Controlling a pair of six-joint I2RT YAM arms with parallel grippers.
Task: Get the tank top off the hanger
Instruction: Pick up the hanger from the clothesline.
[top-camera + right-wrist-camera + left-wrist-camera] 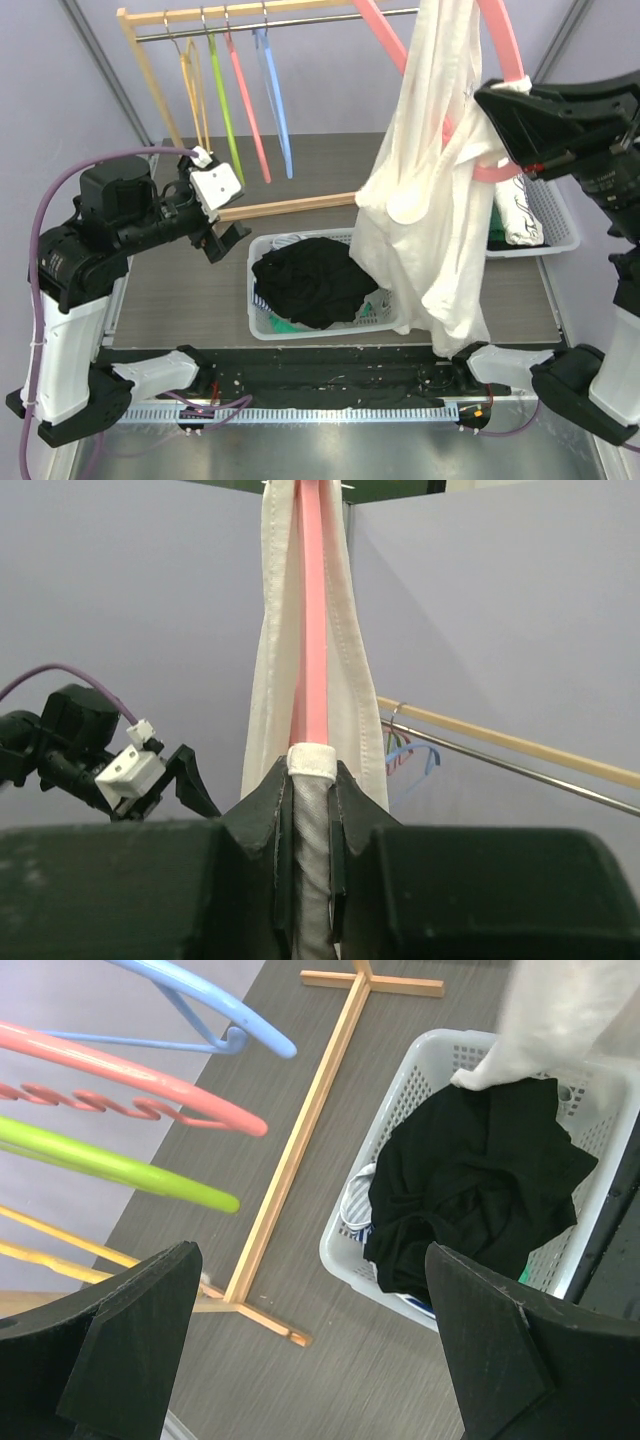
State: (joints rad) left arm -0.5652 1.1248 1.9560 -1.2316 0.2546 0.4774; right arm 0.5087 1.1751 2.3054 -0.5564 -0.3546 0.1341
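A white tank top (425, 180) hangs from a pink hanger (500, 40) held high at the right, its hem trailing over the basket and the table's front edge. My right gripper (510, 95) is shut on the pink hanger's arm, with a white strap wrapped round it. In the right wrist view the hanger (313, 610) rises from between my jaws (311, 780), with tank top fabric (268, 660) on both sides. My left gripper (228, 238) is open and empty, left of the basket and apart from the tank top. The tank top's hem also shows in the left wrist view (560, 1010).
A wooden rack (150, 70) with several coloured hangers (232, 100) stands at the back left; its foot bar (290, 1150) lies on the table. A white basket (262, 320) holds black clothes (315, 280). A second white tray (555, 235) with folded white cloth sits at the right.
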